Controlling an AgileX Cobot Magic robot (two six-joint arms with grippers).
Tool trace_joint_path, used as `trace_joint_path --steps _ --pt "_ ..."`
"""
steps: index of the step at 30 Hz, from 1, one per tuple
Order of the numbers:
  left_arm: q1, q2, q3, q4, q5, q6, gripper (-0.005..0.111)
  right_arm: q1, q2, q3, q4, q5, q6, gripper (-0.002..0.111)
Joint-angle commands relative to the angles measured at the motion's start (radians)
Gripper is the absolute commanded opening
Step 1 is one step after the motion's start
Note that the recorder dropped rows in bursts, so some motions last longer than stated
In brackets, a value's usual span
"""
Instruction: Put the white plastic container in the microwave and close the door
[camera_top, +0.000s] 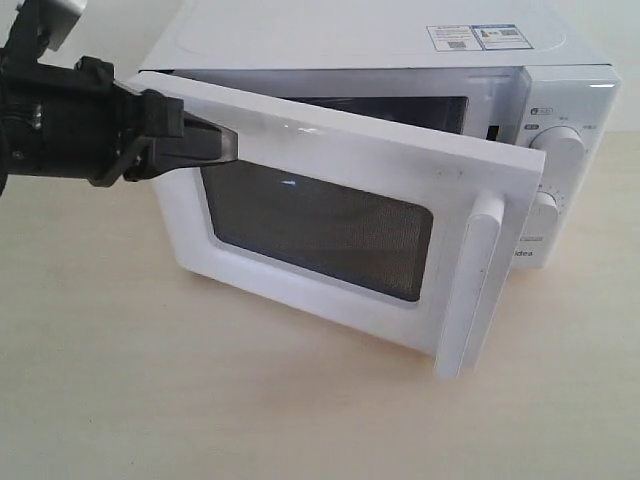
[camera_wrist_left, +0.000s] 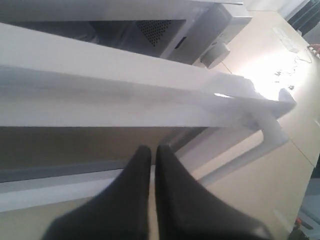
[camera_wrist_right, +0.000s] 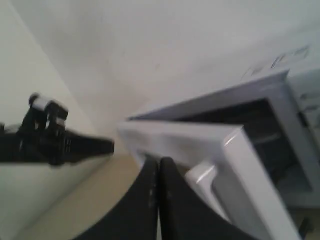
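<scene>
Only the letters "idea" read on the microwave (camera_top: 350, 35) front.

white microwave, door standing ajar

the microwave (camera_top: 380, 40) is sitting toward 1 o'clock in the exterior view, white and boxy, carrying stickers (camera_top: 480, 37) on top and two round dials (camera_top: 562, 150) at its 3 o'clock side. the door (camera_top: 330, 130) is hanging partly open, hinged at 9 o'clock, its dark mesh window (camera_top: 320, 228) facing outward and its white bar handle (camera_top: 478, 280) angling out toward 5 o'clock.
</scene>
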Motion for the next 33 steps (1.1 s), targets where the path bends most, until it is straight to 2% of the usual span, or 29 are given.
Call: trace_joint_path --steps 1,6,11,14,18,21,23,28,33 --pt "-0.006 -0.07 -0.009 0.074 -0.009 0.014 0.004 0.14 0.261 -0.067 -0.044 -0.028 -0.071 0.0" --pt "-0.006 -0.226 0.035 0.117 -0.044 -0.025 0.004 0.166 0.522 -0.228 -0.039 -0.069 -0.253 0.0" --pt "-0.006 -0.438 0.142 0.117 -0.16 -0.059 0.004 0.166 0.716 -0.346 0.045 -0.069 -0.351 0.0" --pt "-0.006 -0.574 0.224 0.119 -0.224 -0.104 0.004 0.166 0.804 -0.37 0.266 -0.071 -0.557 0.0" --pt "-0.003 -0.748 0.316 0.177 -0.292 -0.2 0.004 0.17 0.905 -0.368 0.701 -0.2 -0.934 0.0" --pt "-0.003 -0.849 0.365 0.321 -0.297 -0.364 0.004 0.196 0.945 -0.368 0.95 -0.304 -1.149 0.0" --pt "-0.003 -0.906 0.378 0.428 -0.279 -0.493 0.004 0.221 0.956 -0.368 1.04 -0.334 -1.227 0.0" --pt "-0.003 -1.005 0.382 0.762 -0.247 -0.771 0.004 0.271 0.977 -0.368 1.092 -0.384 -1.296 0.0" --pt "-0.003 -1.074 0.382 0.978 -0.205 -0.989 0.004 0.282 1.043 -0.37 1.192 -0.488 -1.304 0.0"
